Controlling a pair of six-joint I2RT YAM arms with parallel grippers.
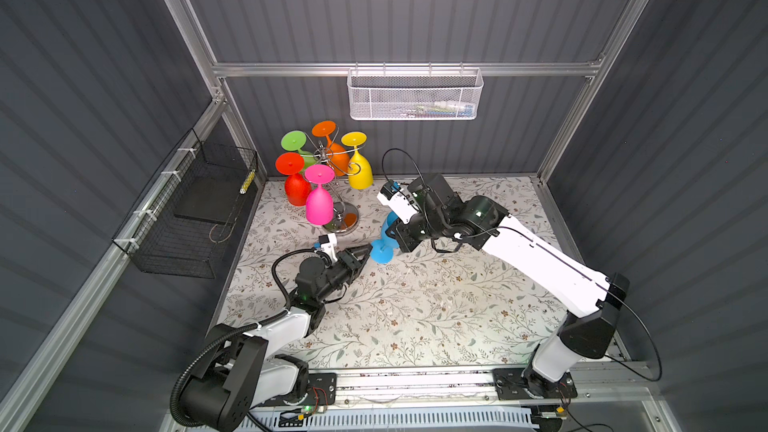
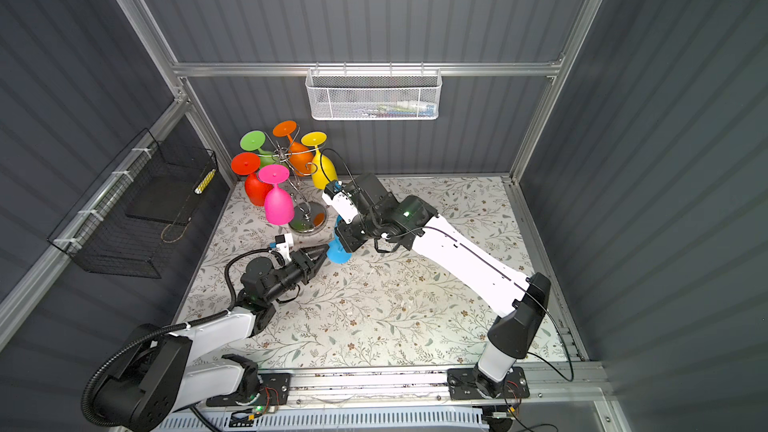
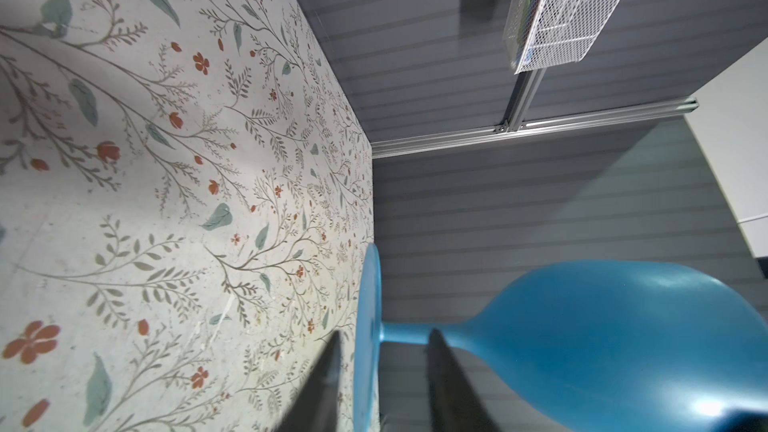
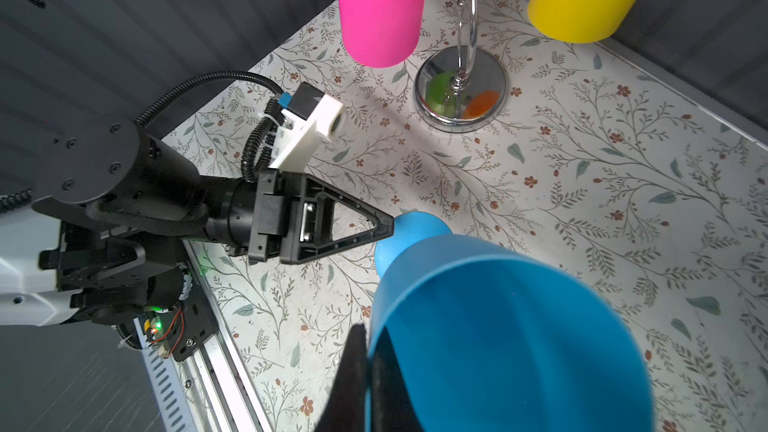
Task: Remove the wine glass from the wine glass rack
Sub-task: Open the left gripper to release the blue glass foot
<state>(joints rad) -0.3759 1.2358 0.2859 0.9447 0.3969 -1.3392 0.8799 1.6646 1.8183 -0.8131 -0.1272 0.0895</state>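
The blue wine glass (image 1: 380, 253) (image 4: 498, 326) is off the rack, tilted low over the floral table, foot down. My right gripper (image 4: 368, 330) is shut on its rim, one finger inside the bowl and one outside. My left gripper (image 3: 385, 332) is open, its fingers (image 3: 328, 371) on either side of the blue foot and stem without pinching them. The chrome wine glass rack (image 1: 345, 222) (image 4: 461, 89) stands at the back left with several coloured glasses hanging upside down, the pink one (image 1: 319, 201) nearest. The blue foot does not touch the table.
A white mesh basket (image 1: 415, 95) hangs on the back wall. A black wire basket (image 1: 187, 209) hangs on the left wall. The rack's base lies just behind both grippers. Grey walls close off the table on three sides, and an aluminium rail (image 1: 415, 380) runs along the front.
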